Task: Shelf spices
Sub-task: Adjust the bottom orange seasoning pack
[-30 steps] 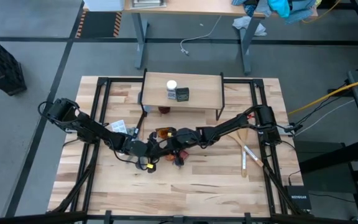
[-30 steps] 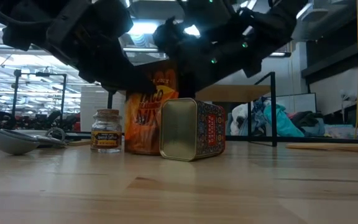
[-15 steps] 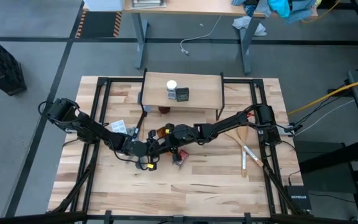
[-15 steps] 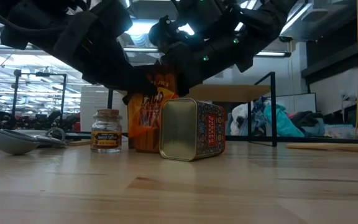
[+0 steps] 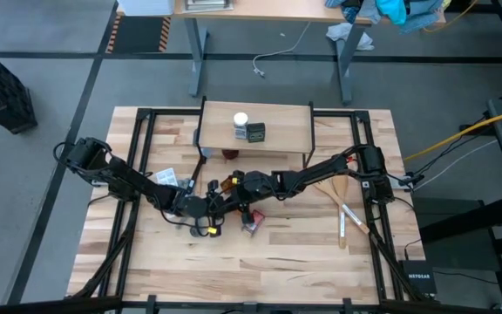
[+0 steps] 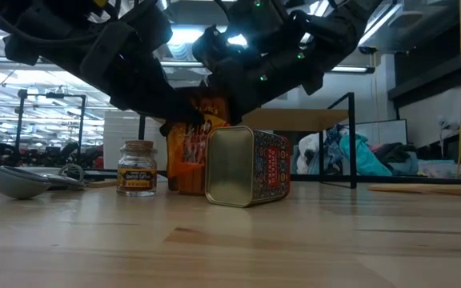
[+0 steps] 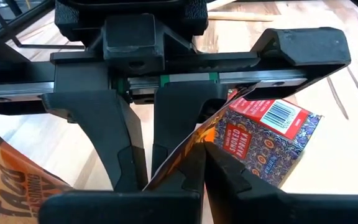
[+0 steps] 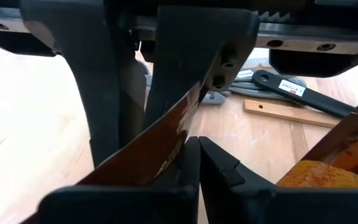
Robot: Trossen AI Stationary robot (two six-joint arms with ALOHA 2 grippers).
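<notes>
On the plank-topped wooden worktop, nearest the low camera, a patterned square tin with a red label lies on its side. Beside it stands a small brown-capped glass jar. Just behind them, both grippers pinch the same orange taco-seasoning packet: the left gripper and the right gripper each have fingers closed on it, facing each other. Farther back, the light-wood shelf on black legs carries a white-capped jar and a dark grey square tin.
</notes>
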